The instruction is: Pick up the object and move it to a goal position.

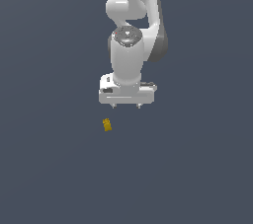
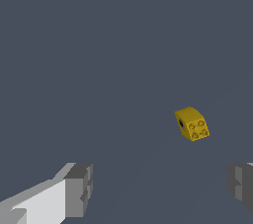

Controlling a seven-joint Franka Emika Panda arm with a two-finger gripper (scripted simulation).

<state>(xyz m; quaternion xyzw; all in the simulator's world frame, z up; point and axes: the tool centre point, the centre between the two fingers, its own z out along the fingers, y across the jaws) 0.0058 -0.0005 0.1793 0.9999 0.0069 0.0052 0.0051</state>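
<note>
Approaching block (image 1: 106, 125) | end effector (image 1: 126, 105) open, empty, beside it | centering fingers (image 2: 79, 188) over block before descending

The small mustard-yellow studded block (image 1: 106, 125) lies alone on the flat dark grey-blue floor (image 1: 49, 168), bare surface on every side of it; the white two-fingered gripper (image 1: 126, 106) hangs apart from it, offset toward the exterior view's right, jaws spread wide; in the wrist view the grey fingertips (image 2: 79, 188) stand well apart; nothing lies between them and the block (image 2: 192, 124).
</note>
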